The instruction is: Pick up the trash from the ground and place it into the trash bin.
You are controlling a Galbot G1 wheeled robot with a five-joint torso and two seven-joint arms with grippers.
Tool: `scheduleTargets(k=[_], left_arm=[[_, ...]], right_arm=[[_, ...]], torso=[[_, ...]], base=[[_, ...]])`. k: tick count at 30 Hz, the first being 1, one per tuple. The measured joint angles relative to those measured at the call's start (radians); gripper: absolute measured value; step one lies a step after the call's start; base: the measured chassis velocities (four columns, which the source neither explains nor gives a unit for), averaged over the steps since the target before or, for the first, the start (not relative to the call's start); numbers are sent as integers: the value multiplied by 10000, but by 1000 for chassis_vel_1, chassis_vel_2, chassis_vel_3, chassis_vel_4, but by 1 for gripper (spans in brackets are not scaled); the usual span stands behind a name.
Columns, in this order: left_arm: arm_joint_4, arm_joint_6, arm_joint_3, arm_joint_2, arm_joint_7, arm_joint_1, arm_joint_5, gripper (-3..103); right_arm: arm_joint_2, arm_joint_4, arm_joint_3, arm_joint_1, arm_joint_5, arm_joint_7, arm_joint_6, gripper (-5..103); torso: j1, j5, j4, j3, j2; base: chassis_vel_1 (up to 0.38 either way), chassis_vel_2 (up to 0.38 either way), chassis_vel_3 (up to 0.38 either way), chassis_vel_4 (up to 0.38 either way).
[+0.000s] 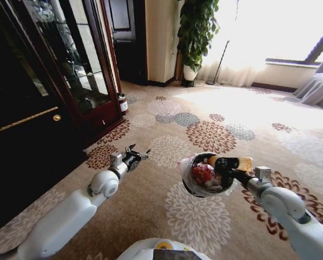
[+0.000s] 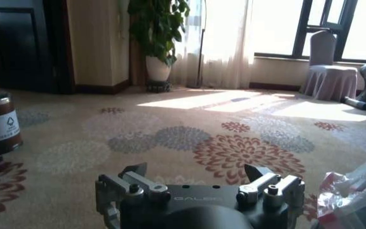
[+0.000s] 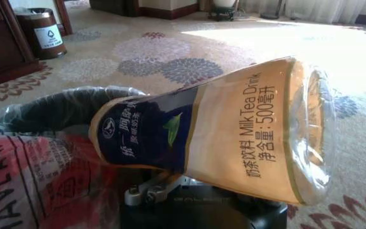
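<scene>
Right gripper: closed on the bin's rim, under a clear plastic milk-tea bottle with a cream-and-navy label, its neck pointing into the small round dark trash bin lined with translucent plastic. Bin: beside the gripper, above the flowered carpet, holding a red-and-white plastic bag. Left gripper: fingers spread, empty, over carpet, left of the bin.

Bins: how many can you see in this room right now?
2. The trash bin, bag-lined, sits beside the right gripper, which holds its rim under a milk tea bottle. A brown bin stands by the dark cabinet. Others may be hidden.
</scene>
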Motion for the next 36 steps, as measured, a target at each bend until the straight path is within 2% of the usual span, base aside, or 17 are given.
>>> scheduleTargets(k=[12, 15, 17, 18, 22, 25, 31, 36], left_arm=[[-11, -39, -6, -76, 118, 110, 108, 100], [-12, -67, -6, -112, 151, 148, 137, 100], [-11, -129, -6, -135, 168, 177, 154, 100], [7, -267, -2, -158, 221, 209, 177, 100], [17, -542, -12, -168, 258, 250, 175, 100], [-1, -604, -80, -144, 260, 286, 154, 100], [-93, -612, -185, -88, 254, 378, 145, 100], [-208, -610, -198, -105, 242, 517, 190, 100]], right_arm=[[-266, 8, -23, 35, 83, 142, -43, 1], [-267, 63, 75, -48, 81, 160, -52, 1], [-236, 144, 113, -127, 79, 156, -57, 1], [-195, 218, 144, -195, 44, 158, -58, 1], [-117, 308, 173, -297, -16, 151, -60, 1], [-53, 397, 267, -408, -76, 154, -71, 1], [62, 547, 523, -673, -177, 81, -88, 1], [203, 640, 824, -978, -289, -17, -88, 1]], torso=[[0, -8, -6, -1, 0], [0, 6, -11, 0, 0], [0, 1, -9, -1, 1], [0, -14, -10, 0, 0], [0, 3, -8, -1, 1], [0, -3, -17, 0, 0], [0, -5, 5, -1, 0], [0, -4, -1, -1, 0]], base=[[-392, -401, 198, 205], [-425, -415, 164, 137], [-426, -394, 177, 130], [-389, -410, 151, 137], [-365, -372, 111, 121], [-258, -291, 66, 115], [-156, -169, 145, 134], [-127, -152, 190, 176]])
